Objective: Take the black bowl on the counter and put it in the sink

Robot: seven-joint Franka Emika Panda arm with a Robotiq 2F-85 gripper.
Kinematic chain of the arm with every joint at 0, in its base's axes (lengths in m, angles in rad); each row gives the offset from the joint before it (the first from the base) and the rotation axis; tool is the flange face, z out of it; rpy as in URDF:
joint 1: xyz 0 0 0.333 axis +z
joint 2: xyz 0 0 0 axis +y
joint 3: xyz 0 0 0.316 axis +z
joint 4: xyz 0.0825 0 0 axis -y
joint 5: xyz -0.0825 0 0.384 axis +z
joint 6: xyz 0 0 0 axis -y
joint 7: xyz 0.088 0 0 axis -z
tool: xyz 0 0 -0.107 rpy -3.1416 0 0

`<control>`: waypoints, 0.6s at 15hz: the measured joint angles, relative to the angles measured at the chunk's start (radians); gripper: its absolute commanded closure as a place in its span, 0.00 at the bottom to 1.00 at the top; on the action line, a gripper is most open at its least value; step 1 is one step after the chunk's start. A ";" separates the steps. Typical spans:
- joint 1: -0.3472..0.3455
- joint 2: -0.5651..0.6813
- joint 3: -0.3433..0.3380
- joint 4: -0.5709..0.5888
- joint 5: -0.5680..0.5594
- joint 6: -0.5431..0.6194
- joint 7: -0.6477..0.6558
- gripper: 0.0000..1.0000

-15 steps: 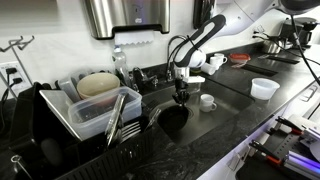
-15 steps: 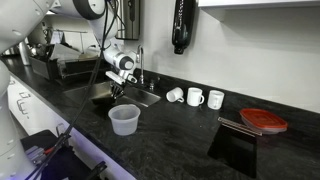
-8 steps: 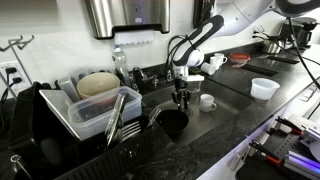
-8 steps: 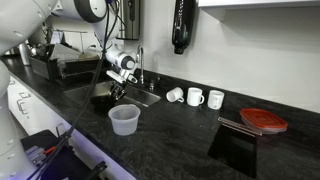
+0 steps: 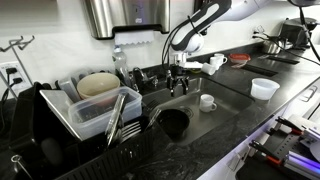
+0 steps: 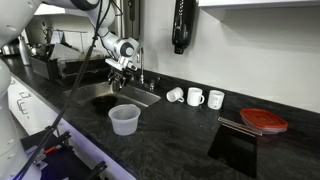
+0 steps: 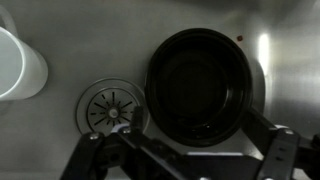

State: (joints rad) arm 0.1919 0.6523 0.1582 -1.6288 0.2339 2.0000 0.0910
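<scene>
The black bowl (image 7: 200,85) sits upright on the steel floor of the sink (image 7: 90,40), to the right of the drain (image 7: 112,108). Both exterior views show it low in the basin (image 5: 173,122) (image 6: 102,101). My gripper (image 7: 188,160) hangs above the bowl with its jaws spread wide and nothing between them. It is raised well clear of the sink (image 5: 226,104), near the faucet, in both exterior views (image 5: 178,84) (image 6: 118,72). The dark counter (image 5: 250,122) (image 6: 170,140) runs along the sink.
A white cup (image 7: 15,65) (image 5: 207,102) stands in the sink beside the bowl. A grey dish tub with a beige bowl (image 5: 96,85) is next to the sink. A clear plastic cup (image 6: 124,119) (image 5: 264,88), white mugs (image 6: 195,96) and a red lid (image 6: 263,119) stand on the counter.
The gripper opened and let go of the black bowl in the sink, then rose straight up away from it. The bowl stays where it was set.
</scene>
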 measured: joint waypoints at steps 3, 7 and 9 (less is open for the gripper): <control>0.000 -0.072 0.002 -0.032 0.004 -0.022 0.009 0.00; 0.000 -0.069 0.002 -0.047 0.004 -0.021 0.009 0.00; 0.000 -0.070 0.002 -0.047 0.004 -0.021 0.009 0.00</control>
State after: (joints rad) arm 0.1915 0.5825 0.1600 -1.6762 0.2380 1.9787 0.1002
